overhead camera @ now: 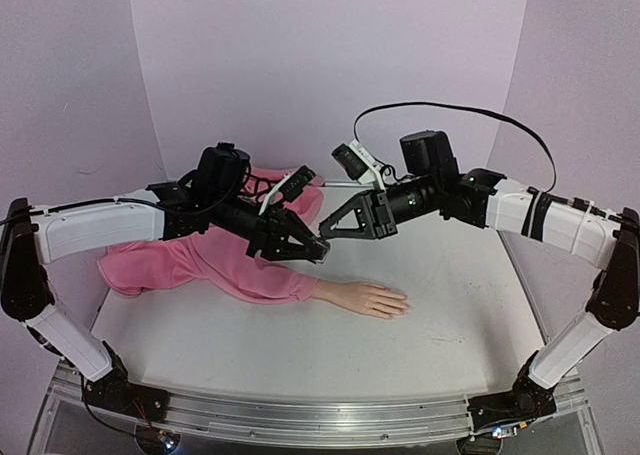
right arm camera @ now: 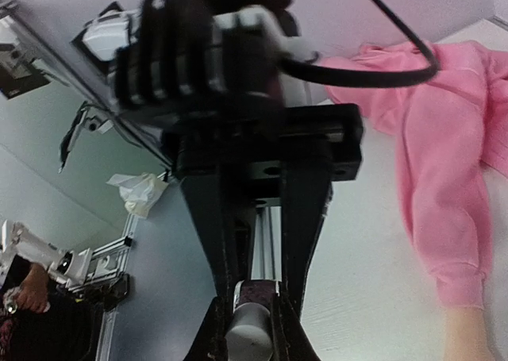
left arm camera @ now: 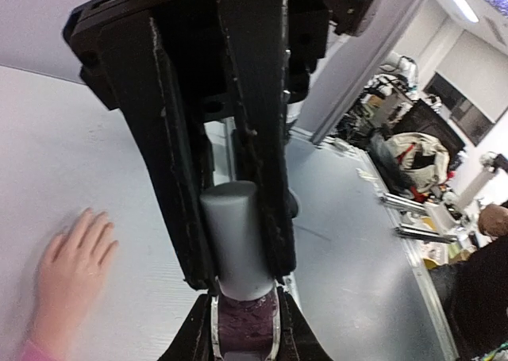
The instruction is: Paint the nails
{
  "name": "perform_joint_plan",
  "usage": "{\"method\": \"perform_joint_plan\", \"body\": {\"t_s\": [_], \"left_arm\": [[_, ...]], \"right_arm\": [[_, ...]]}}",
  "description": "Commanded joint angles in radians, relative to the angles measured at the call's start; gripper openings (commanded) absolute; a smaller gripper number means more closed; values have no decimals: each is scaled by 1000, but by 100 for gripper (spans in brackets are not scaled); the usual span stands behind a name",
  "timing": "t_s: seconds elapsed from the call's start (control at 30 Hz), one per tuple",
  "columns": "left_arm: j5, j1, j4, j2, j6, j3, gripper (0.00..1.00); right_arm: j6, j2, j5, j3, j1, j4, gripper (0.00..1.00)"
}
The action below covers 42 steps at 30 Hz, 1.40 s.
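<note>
The left end effector (left arm camera: pixel 238 275) squeezes the bottle. The right end effector (right arm camera: pixel 258 293) squeezes the cap. The nails (overhead camera: pixel 400 305) wait on the surface (overhead camera: pixel 450 315), lower middle. Opening the bottle seems the step; next, the cap likely needs twisting off.

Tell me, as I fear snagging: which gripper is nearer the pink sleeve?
Left. The left gripper hangs over the pink sleeve near its cuff; the right gripper meets it from the right, mostly above bare table.
</note>
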Motion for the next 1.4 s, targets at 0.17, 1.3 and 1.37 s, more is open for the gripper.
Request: {"method": "perform_joint_plan", "body": {"t_s": [0.17,1.3,1.37], "left_arm": [[-238,23,150,-85,-56,-3,0],[-993,-213,27,-51,327,-6,0],[-1022,-218,22,-48,332,-4,0]], "right_arm": [[-16,-52,-13,10,43,-38,37],[287,48,504,215,43,-263,45],[287,53,499,216,42,-264,40]]}}
